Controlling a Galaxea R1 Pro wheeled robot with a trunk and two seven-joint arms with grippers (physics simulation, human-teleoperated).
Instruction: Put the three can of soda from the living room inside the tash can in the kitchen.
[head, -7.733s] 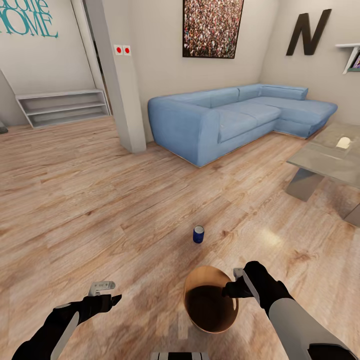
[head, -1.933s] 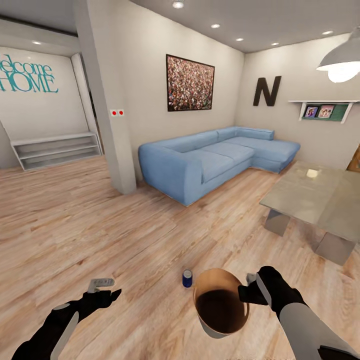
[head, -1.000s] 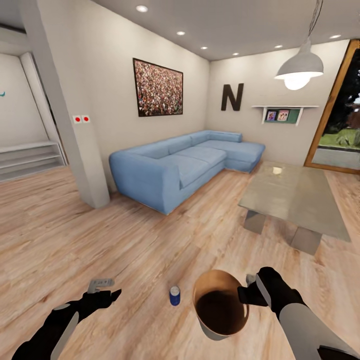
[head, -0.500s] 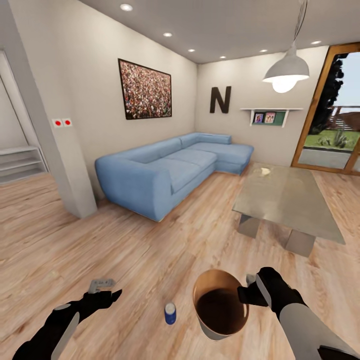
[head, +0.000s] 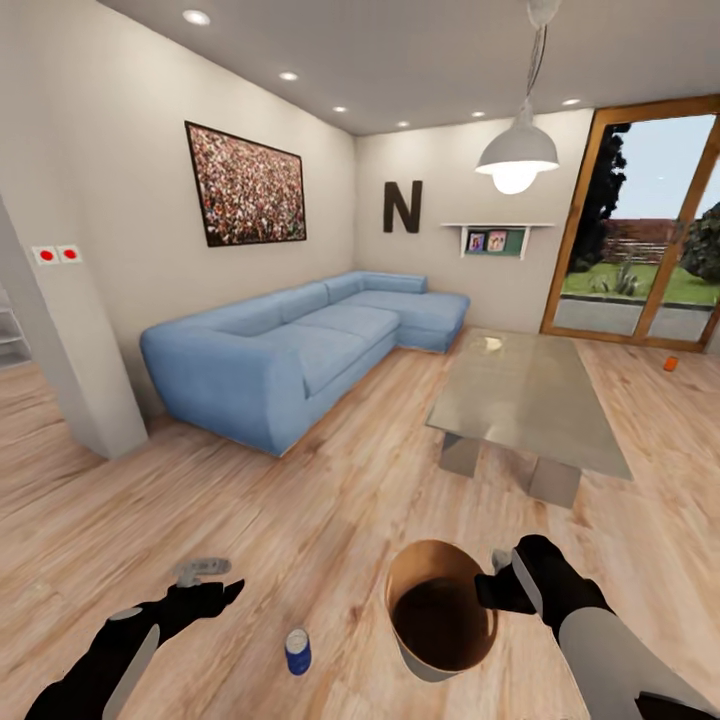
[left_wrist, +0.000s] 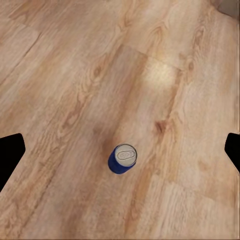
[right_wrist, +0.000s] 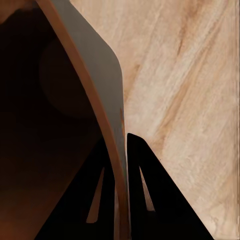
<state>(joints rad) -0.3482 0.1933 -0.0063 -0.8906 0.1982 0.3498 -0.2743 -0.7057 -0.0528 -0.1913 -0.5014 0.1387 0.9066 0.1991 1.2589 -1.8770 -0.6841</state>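
A dark blue soda can (head: 297, 651) with a pale top stands upright on the wood floor, between my two arms. In the left wrist view the same can (left_wrist: 122, 158) sits below and between the spread fingers. My left gripper (head: 205, 575) hovers open and empty, up and to the left of it. My right gripper (head: 497, 580) is shut on the rim of the trash can (head: 425, 548), copper-brown inside, held tilted just above the floor. The right wrist view shows the fingers (right_wrist: 145, 185) pinching the bin's wall (right_wrist: 100, 75). An orange can (head: 670, 364) stands far off by the glass doors.
A light-blue sectional sofa (head: 290, 350) runs along the left wall. A glass coffee table (head: 525, 400) stands ahead to the right. A white pillar (head: 70, 380) is at the left. Wood-framed glass doors (head: 640, 240) close the far right.
The camera has swung right: the sofa and table slid left in view, the doors and orange can came in. The blue can now shows lower and further left. Both arms keep their pose.
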